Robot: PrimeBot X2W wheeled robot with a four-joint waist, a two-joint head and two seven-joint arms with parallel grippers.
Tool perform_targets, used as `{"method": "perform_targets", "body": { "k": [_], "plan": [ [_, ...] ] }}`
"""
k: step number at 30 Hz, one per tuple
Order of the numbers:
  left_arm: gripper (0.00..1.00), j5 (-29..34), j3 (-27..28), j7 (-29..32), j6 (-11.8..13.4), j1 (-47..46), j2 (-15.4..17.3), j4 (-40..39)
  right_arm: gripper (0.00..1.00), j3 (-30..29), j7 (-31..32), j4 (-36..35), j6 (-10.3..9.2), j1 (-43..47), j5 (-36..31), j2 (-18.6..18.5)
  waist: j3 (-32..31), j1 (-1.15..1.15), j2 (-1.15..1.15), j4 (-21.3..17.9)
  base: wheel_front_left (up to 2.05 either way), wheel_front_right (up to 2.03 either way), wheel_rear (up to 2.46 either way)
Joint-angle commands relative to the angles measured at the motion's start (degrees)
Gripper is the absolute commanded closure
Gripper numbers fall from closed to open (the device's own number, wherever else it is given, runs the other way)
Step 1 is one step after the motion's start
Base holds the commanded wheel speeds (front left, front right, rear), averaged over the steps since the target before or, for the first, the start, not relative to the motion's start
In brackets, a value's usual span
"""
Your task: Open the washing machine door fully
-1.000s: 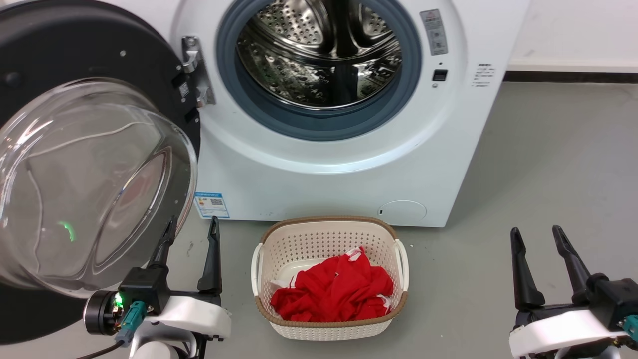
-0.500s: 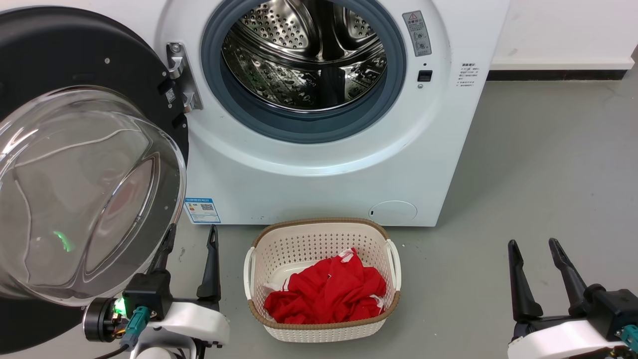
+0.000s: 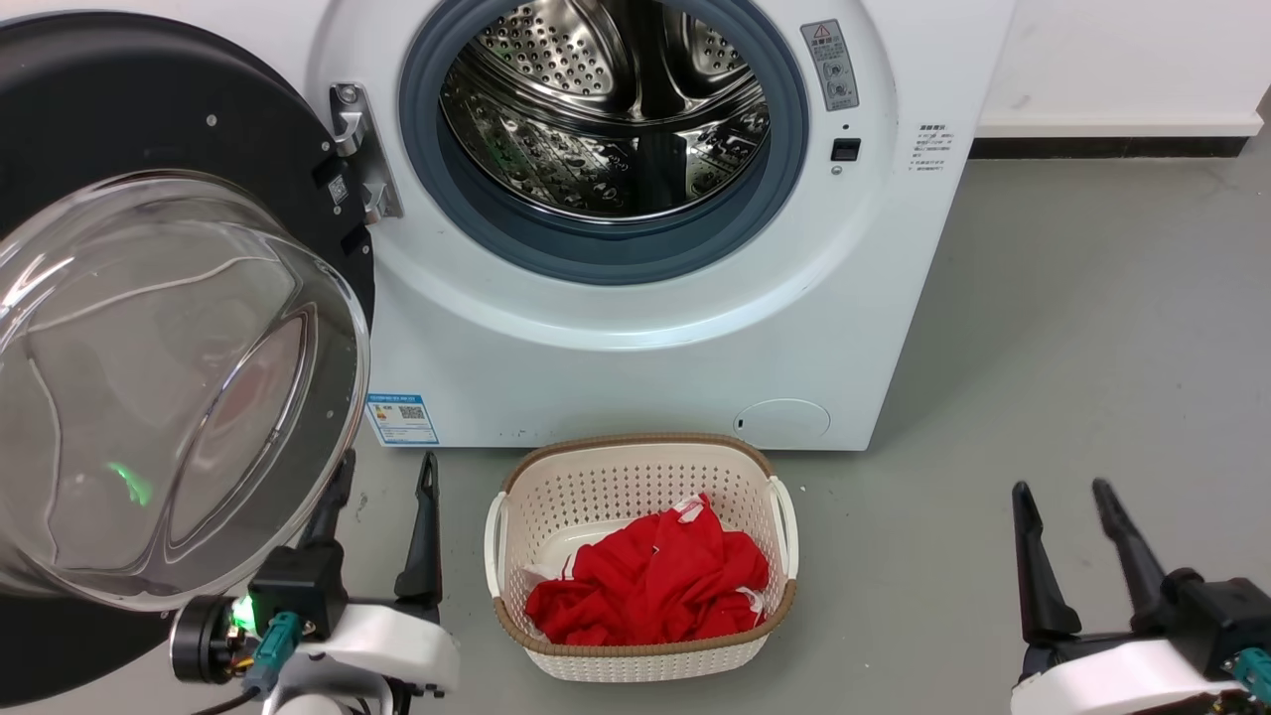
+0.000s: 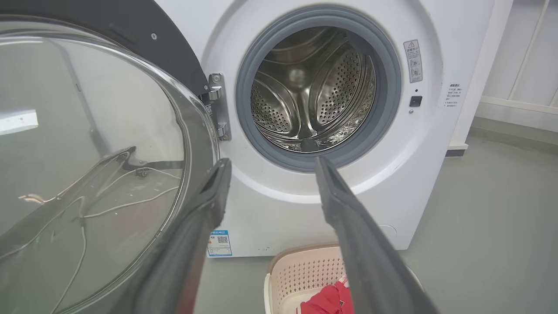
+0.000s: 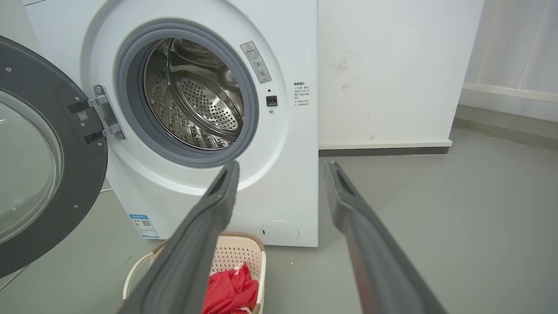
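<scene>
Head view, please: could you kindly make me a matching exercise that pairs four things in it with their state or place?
Things
1. round glossy black washing machine door
2. perforated steel drum
3. cream perforated plastic basket
4. left pincer

States or places
A. on the grey floor, holding red cloth
B. swung open on its hinge
C. open, holding nothing
D. ringed by grey rubber

Pairs: 1-B, 2-D, 3-A, 4-C
</scene>
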Motion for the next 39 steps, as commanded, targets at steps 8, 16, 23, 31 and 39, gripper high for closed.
{"method": "perform_targets", "body": {
  "k": [8,16,23,31,39],
  "plan": [
    [1.00,-6.3,1.5,2.3,-0.9,-0.2,-0.6,1.9,1.00,0.3,0.8,1.8,0.00,-0.3,7.0,-0.2,0.0,0.00,0.00,0.0,0.00,0.00,0.00],
    [1.00,-15.1,2.4,4.2,-1.8,-0.2,-1.1,1.8,1.00,0.3,2.2,3.4,0.00,-1.7,16.3,-0.7,0.1,0.00,0.00,-0.1,0.00,0.00,0.00],
    [1.00,-22.1,3.2,5.8,-2.5,-0.3,-1.4,1.8,1.00,0.4,3.3,4.5,-0.01,-2.7,23.6,-1.0,0.1,0.00,0.00,-0.1,0.00,0.00,0.00],
    [1.00,-28.6,4.1,7.4,-3.2,-0.5,-1.8,2.0,1.00,0.3,4.3,5.5,-0.01,-3.6,30.3,-1.2,0.1,0.00,0.00,-0.1,0.00,0.00,0.00],
    [1.00,-35.3,5.1,9.1,-3.9,-0.7,-2.1,2.2,1.00,0.2,5.5,6.6,-0.01,-4.6,37.2,-1.4,0.2,0.00,0.00,-0.1,0.00,0.00,0.00]
  ]
}}
